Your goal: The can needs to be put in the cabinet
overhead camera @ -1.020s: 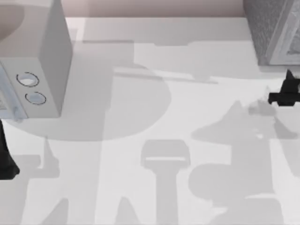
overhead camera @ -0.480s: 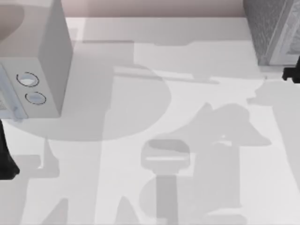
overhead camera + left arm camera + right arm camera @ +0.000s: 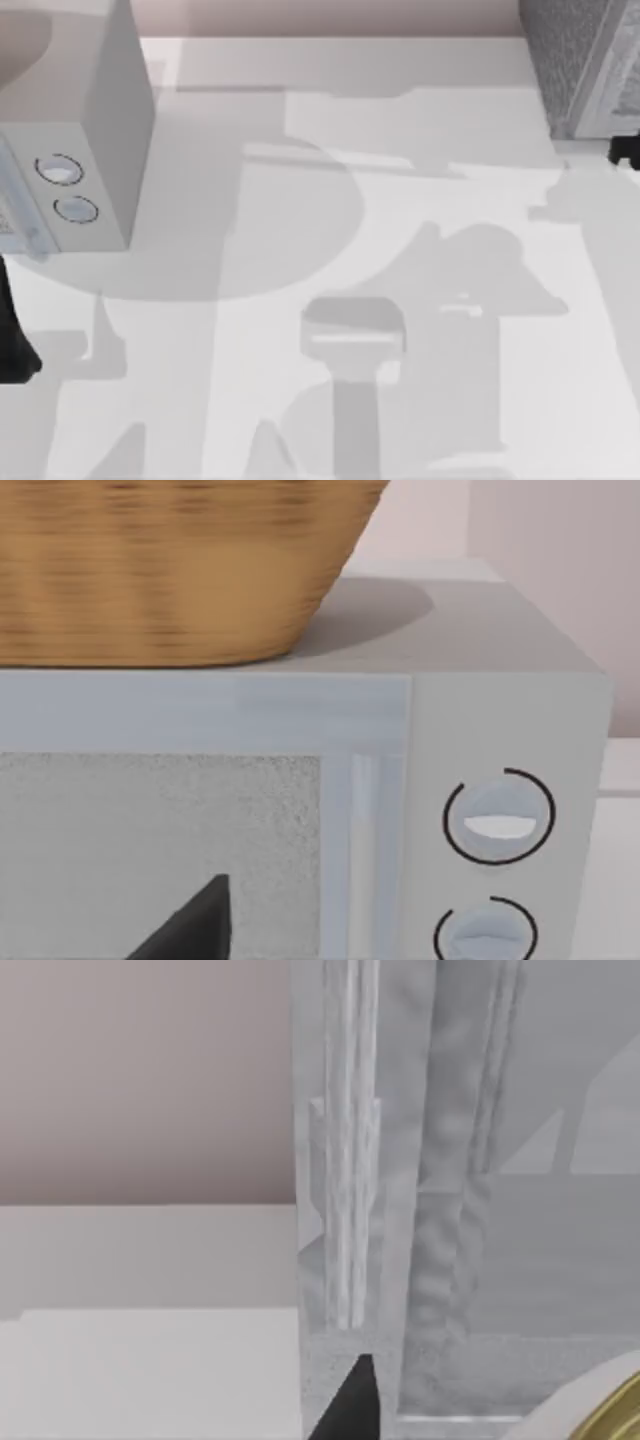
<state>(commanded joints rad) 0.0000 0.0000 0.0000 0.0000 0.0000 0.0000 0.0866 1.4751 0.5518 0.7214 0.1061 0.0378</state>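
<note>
Right hand point(image 3: 628, 150) at the surface's point(image 3: 400, 250) right edge, just beside the cabinet point(image 3: 575, 60); grip state impossible to tell. Can's point(image 3: 605, 1415) gold top close under that hand, facing the cabinet front. Left hand point(image 3: 12, 345) parked beside the white microwave point(image 3: 100, 130).

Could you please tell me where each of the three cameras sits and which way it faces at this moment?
Top view: above the table, looking down; dark bits of the left arm and right arm at the edges.
Left wrist view: faces the smooth white box with two round dials under a woven basket; a dark fingertip shows.
Right wrist view: faces the grey speckled white-framed cabinet; a dark fingertip and the can's gold top show.
Shared: the top view also has the dialled box and cabinet.
</note>
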